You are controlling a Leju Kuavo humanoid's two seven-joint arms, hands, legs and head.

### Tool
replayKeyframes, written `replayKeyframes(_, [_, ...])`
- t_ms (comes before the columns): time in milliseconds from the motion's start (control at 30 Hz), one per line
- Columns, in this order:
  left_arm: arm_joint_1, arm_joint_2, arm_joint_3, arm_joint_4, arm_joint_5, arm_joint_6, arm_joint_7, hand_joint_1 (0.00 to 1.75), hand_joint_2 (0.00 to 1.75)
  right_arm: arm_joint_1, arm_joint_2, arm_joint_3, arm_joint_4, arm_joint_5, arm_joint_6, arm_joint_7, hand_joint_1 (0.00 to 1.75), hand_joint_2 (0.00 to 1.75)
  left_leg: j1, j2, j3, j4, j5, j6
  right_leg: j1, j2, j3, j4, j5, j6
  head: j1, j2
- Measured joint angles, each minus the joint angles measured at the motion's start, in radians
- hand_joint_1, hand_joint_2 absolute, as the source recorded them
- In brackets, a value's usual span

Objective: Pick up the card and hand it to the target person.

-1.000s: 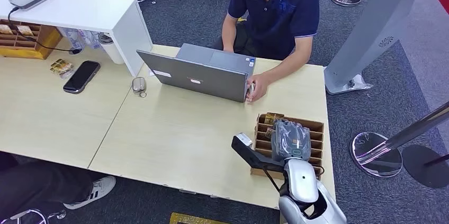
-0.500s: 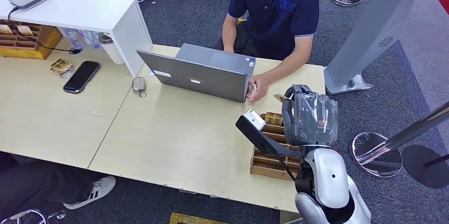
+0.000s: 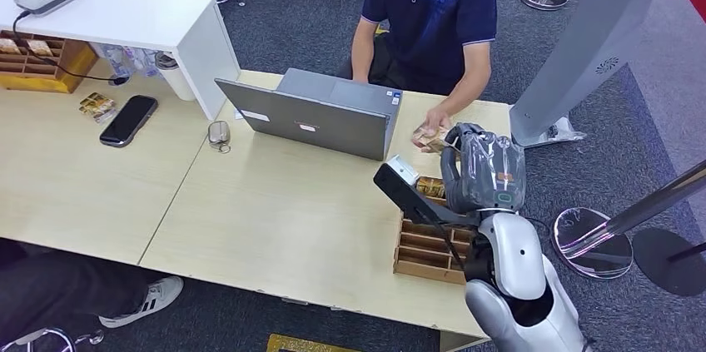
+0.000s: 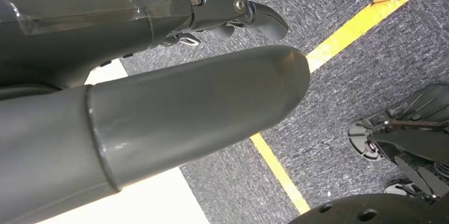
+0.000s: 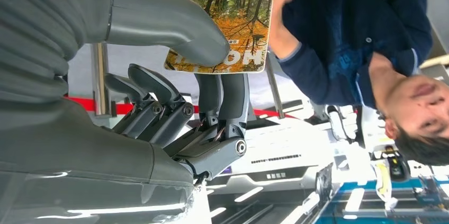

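Here my right arm reaches up from the near table edge, forearm raised over the wooden slotted tray (image 3: 425,248), with my right hand (image 3: 485,171) lifted above the tray's far end. In the right wrist view the thumb (image 5: 174,25) presses down on the card (image 5: 227,20) and two dark fingers (image 5: 225,102) back it from the other side, so the card is pinched; the remaining fingers are curled loosely beside them. The card's face shows an autumn forest print, orange and brown, with large pale letters partly covered by the thumb; I can make out "HO" and no more. A line of small print at its far edge is too small to read.

My left hand (image 4: 233,15) hangs over grey carpet crossed by a yellow floor line (image 4: 365,20); thumb extended, dark fingers apart from it, nothing held.

Beyond the card, the person's hand (image 3: 433,129) rests on the table (image 3: 291,219) just beside my right hand, touching or nearly touching the card; I cannot tell which. The person in a dark blue polo (image 3: 433,11) sits behind the open grey laptop (image 3: 312,119). Further left lie a black phone (image 3: 128,120) and a white shelf (image 3: 125,15).
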Motion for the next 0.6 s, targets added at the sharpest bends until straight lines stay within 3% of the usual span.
replayKeyframes(600, [0.000,-0.002,-0.004,0.000,-0.010,-0.004,0.000,0.00,0.00,-0.041,0.025,-0.030,0.178,-0.006,-0.031,0.018,1.75,1.75,0.000,0.000,0.000,0.000,0.000,0.000,0.000,0.000,0.000,0.000,0.000,0.000,0.000,0.000])
